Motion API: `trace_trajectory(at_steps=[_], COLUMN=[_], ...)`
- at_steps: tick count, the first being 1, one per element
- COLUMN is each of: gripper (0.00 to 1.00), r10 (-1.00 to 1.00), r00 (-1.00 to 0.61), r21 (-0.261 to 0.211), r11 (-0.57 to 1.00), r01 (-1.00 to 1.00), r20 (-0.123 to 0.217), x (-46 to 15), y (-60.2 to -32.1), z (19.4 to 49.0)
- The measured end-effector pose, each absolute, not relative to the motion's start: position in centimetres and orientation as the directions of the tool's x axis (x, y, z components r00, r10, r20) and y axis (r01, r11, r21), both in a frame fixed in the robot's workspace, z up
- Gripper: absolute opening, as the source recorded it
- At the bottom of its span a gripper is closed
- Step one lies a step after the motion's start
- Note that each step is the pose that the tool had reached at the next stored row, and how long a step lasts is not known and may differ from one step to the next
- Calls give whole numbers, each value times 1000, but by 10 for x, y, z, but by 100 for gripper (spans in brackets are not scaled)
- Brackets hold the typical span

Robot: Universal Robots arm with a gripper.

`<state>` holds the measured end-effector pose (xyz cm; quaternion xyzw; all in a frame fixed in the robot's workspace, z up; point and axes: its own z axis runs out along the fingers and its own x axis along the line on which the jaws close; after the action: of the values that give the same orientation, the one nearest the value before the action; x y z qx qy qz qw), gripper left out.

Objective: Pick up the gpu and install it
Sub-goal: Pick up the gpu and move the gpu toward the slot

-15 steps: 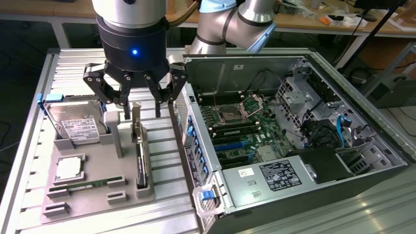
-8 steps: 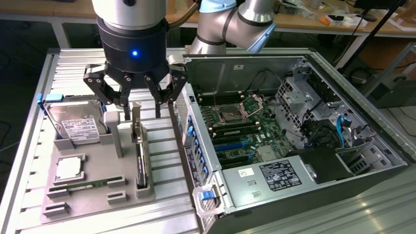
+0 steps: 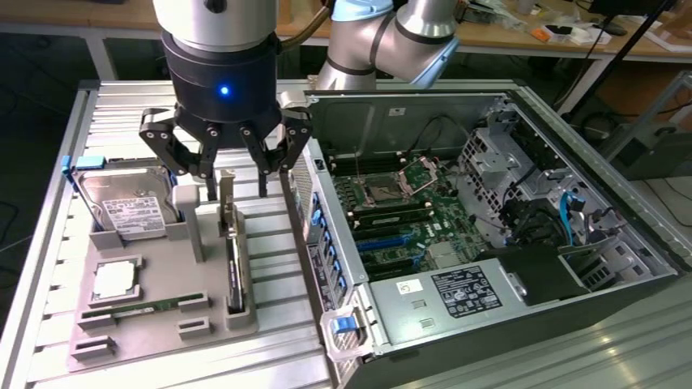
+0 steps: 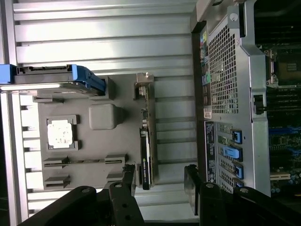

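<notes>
The gpu [image 3: 232,251] is a thin dark card that stands on edge in a slot of the grey holder [image 3: 173,336], with its silvery bracket end toward the back. In the wrist view the gpu [image 4: 146,150] runs as a narrow strip beside the computer case. My gripper [image 3: 230,177] hangs open just above the card's bracket end, its black fingers spread to either side. In the wrist view my gripper [image 4: 159,182] has one fingertip [image 4: 127,176] close by the card's end, and nothing is held.
The grey holder also carries a hard drive [image 3: 135,203], a CPU [image 3: 116,279] and a green memory stick [image 3: 141,308]. The open computer case [image 3: 357,243] lies at the exterior view's right with its motherboard [image 3: 400,219] exposed. Ribbed aluminium table [image 3: 119,105] lies underneath.
</notes>
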<state>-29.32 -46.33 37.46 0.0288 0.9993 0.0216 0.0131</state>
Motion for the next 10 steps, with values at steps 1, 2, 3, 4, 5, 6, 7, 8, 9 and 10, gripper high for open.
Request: trace_trajectory(at_steps=[1,2,3,4,5,6,7,8,9,10], gripper=[54,54,54,54,54,54,54,54,54,54], r10=[58,58,58,58,58,58,58,58,58,58], r00=[-998,-998,-998,-998,-998,-998,-998,-998,-998,-998], r21=[44,44,44,44,44,44,44,44,44,44], r11=[997,997,997,997,997,997,997,997,997,997], r01=[57,57,57,57,57,57,57,57,57,57], r20=[-25,-25,-25,-25,-25,-25,-25,-25,-25,-25], x=[-293,-293,-293,-293,-293,-293,-293,-293,-293,-293], y=[-463,-463,-463,-463,-463,-463,-463,-463,-463,-463], z=[373,372,372,372,372,371,370,370,369,369])
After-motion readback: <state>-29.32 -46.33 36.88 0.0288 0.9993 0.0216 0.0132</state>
